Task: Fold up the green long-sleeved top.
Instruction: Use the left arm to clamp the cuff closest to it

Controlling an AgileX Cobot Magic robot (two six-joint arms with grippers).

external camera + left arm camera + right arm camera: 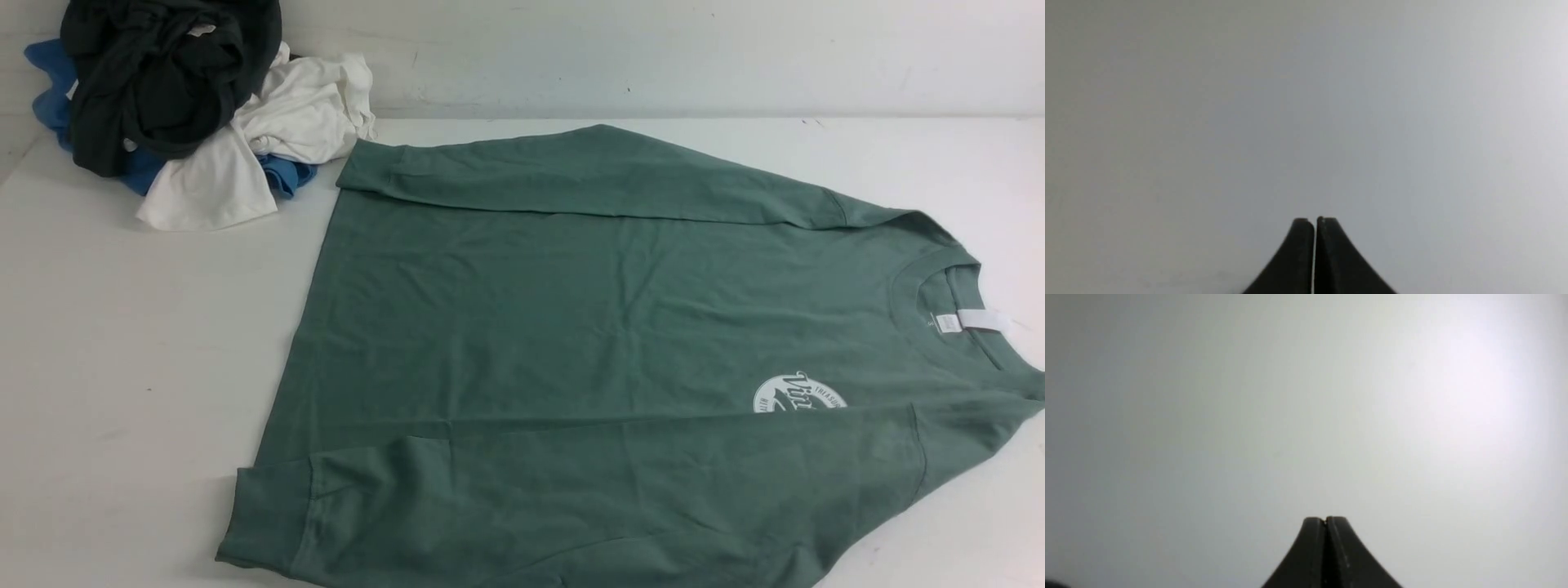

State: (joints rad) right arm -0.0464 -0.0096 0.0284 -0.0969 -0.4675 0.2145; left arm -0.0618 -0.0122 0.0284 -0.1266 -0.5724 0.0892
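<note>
The green long-sleeved top (571,327) lies flat on the white table, neck to the right and hem to the left. Both sleeves are folded in over the body, one along the far edge, one along the near edge. The near sleeve partly covers the round white chest logo (798,394). A white neck label (980,319) shows in the collar. Neither arm shows in the front view. My left gripper (1314,220) is shut and empty, seen only against blank white surface. My right gripper (1325,518) is shut and empty too, over the same kind of surface.
A heap of other clothes sits at the far left corner: a black garment (163,73) on top, a white one (269,139) and a blue one (286,175) under it. The white table (122,327) meets a white wall at the back.
</note>
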